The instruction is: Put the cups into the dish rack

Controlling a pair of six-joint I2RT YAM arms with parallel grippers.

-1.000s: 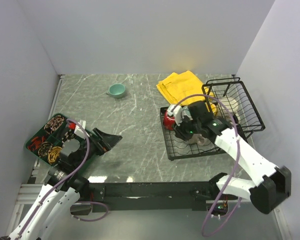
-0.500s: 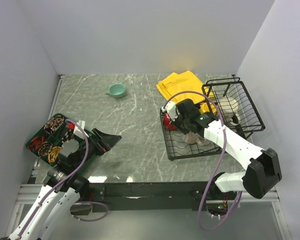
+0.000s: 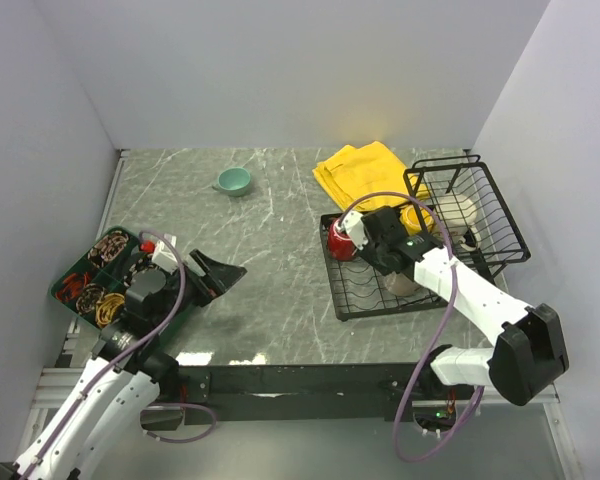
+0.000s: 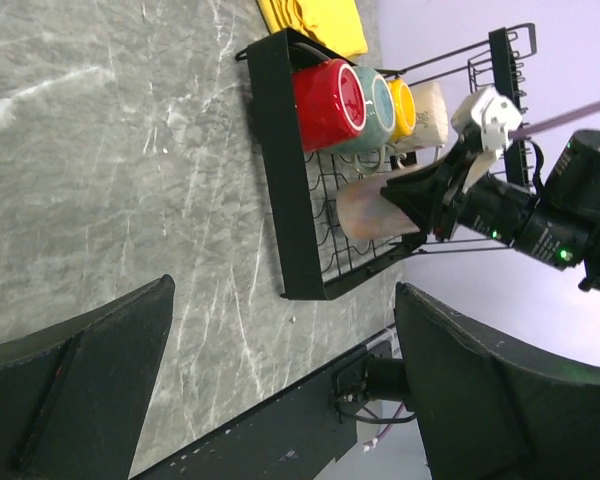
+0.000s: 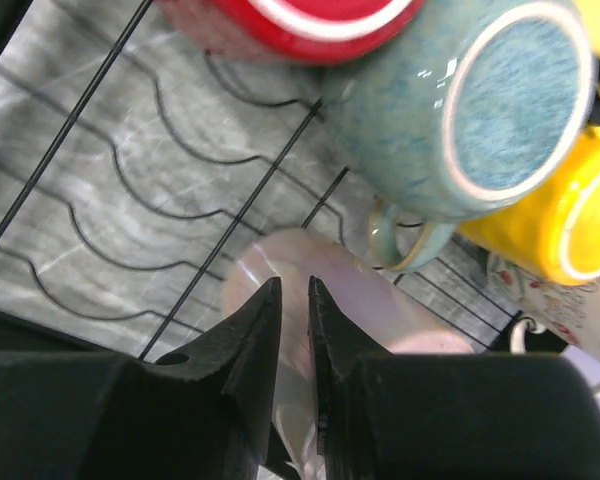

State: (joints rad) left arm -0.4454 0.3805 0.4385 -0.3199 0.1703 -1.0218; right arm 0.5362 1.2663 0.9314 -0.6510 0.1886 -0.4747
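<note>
Now the right tool (image 5: pixel 292 286) has closed above the beige-pink mug (image 5: pixel 375 305).

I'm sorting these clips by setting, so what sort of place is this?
Likely a robot test cell, not a real kitchen: plain white walls box in a marble-look table, robot arms, left and right, are mounted at its near edge, and a dish rack holds mugs.

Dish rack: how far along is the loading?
Done: red mug, grey-teal mug, yellow mug and cream mug sit in the dish rack. In hand: right arm's fingers, nearly closed, over the beige-pink mug lying in the rack; grip unclear. Remaining: teal cup on the table, far from the open left arm's fingers.
</note>
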